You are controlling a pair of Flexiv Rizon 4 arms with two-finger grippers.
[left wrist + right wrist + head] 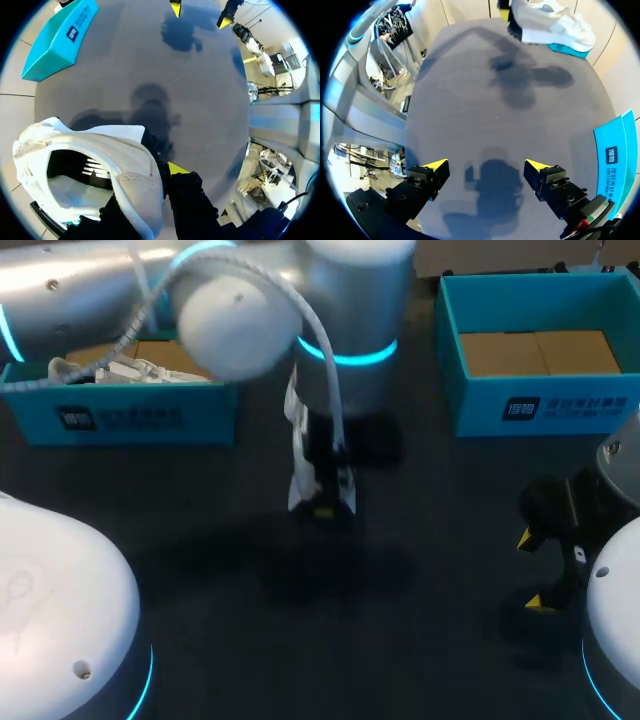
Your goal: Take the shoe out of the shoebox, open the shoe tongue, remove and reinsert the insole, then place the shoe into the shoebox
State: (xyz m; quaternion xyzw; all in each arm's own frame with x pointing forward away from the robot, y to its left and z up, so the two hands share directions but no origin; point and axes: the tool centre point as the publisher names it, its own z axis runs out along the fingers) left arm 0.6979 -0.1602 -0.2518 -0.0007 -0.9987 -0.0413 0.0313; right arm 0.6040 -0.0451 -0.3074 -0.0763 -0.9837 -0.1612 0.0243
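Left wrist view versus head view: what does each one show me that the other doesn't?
Only the left wrist view looks into the shoe: its open mouth and dark interior. Only the head view shows both shoeboxes: the left shoebox holding the other white shoe, the right shoebox empty. Both show the white shoe gripped by the left hand, and the open right hand apart from it.

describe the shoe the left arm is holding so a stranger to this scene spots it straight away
On the dark table, a teal left box and a teal right box sit at the far side. Between them the left gripper is shut on a white shoe. Unlike the white shoe in the left box, it hangs in the air.
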